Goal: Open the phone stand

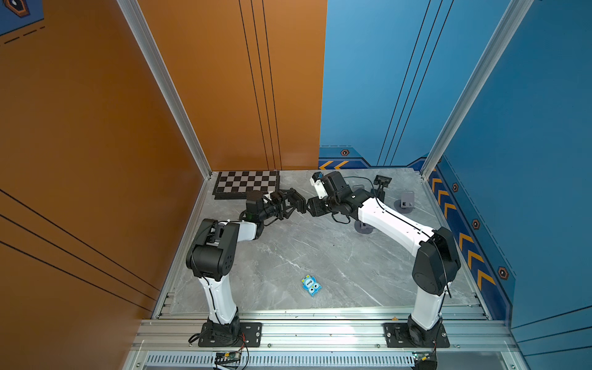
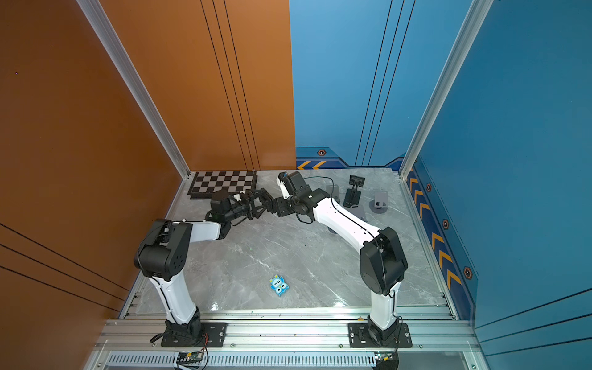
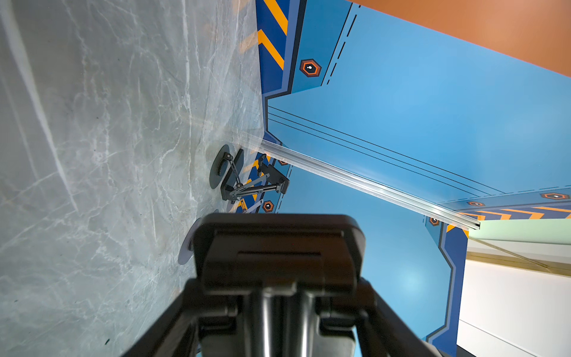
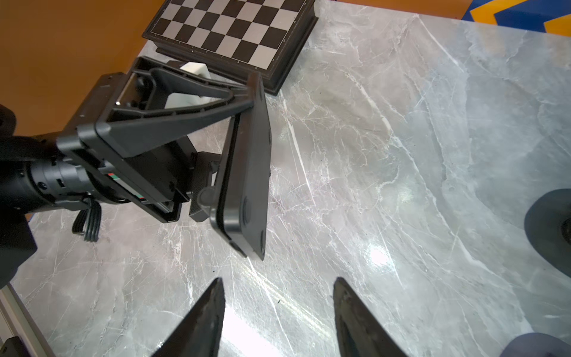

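Robot lab cell, aluminium frame [image 1: 164,83], printed wall panels [image 1: 368,80], marble tabletop [image 1: 320,250]

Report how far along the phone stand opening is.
Done: the phone stand is held clear of the table, clamped in the left gripper.
In hand: the right gripper faces the stand's lower edge with its jaws apart, not touching it.
Left: the stand's plates look folded close together, so the right gripper has yet to take hold and swing it open.
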Robot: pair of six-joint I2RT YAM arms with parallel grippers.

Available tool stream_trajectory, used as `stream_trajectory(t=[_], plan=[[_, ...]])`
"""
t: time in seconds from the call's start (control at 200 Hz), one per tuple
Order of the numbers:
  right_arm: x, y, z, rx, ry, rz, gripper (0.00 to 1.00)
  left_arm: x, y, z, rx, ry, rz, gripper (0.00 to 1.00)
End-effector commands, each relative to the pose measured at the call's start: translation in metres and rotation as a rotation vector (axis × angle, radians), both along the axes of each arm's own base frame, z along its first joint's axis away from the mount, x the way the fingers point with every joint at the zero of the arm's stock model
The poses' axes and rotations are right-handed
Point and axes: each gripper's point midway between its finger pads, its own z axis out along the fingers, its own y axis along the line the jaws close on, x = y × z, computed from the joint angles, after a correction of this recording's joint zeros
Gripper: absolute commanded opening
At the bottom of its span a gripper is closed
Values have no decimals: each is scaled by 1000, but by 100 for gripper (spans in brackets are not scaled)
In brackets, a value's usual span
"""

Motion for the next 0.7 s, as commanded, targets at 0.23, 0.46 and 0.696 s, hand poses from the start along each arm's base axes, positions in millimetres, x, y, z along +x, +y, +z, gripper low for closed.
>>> stream_trajectory(t=[0.23,0.46,0.696], plan=[[14,17,-9,2,-1,27,57,-4,-14,18,-17,-60,-66,0],[24,14,-13,-30,-24,1,56,-8,-18,21,-24,-61,-88,0],[36,17,-9,-52,-65,-15,33,-17,-27,23,-30,-59,-126,0]])
